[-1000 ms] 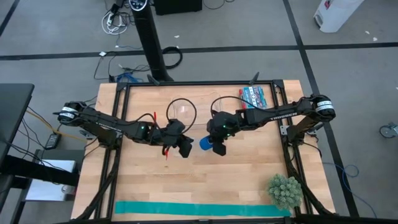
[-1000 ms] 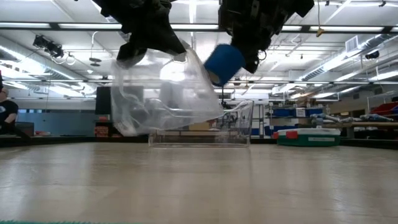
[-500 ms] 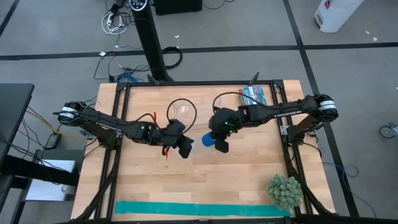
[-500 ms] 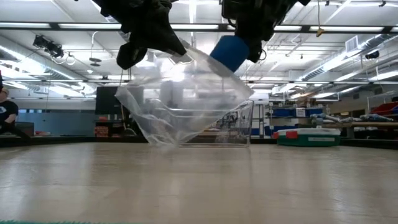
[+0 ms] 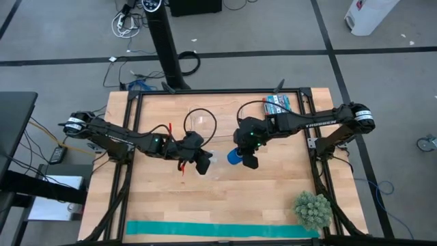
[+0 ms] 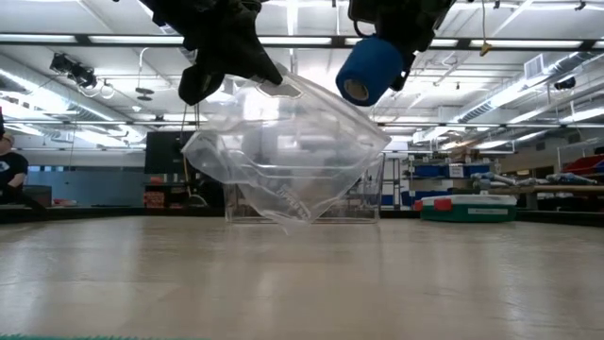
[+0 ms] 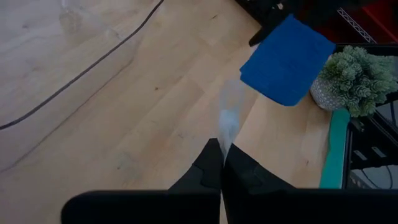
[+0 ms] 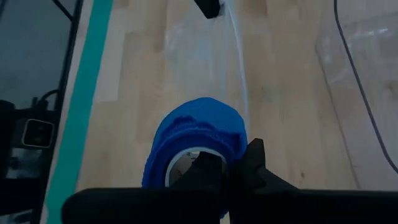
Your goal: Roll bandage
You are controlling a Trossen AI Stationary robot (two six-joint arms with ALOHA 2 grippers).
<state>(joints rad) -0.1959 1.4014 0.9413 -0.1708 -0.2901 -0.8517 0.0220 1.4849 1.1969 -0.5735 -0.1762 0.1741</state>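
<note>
We saw a light wooden bench (image 5: 171, 205) standing on a grey floor (image 5: 61, 34) crossed by dark lines, with cables (image 5: 126, 20) lying loose beside a black post (image 5: 167, 48). Across the bench, long ceiling lights (image 6: 85, 39) ran over a wide workshop, where shelves (image 6: 444, 175) held boxes along the far wall.

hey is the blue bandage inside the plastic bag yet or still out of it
Out. The rolled bandage hangs above the bag, pinched by the right end effector; the left end effector holds the bag's edge.
</note>
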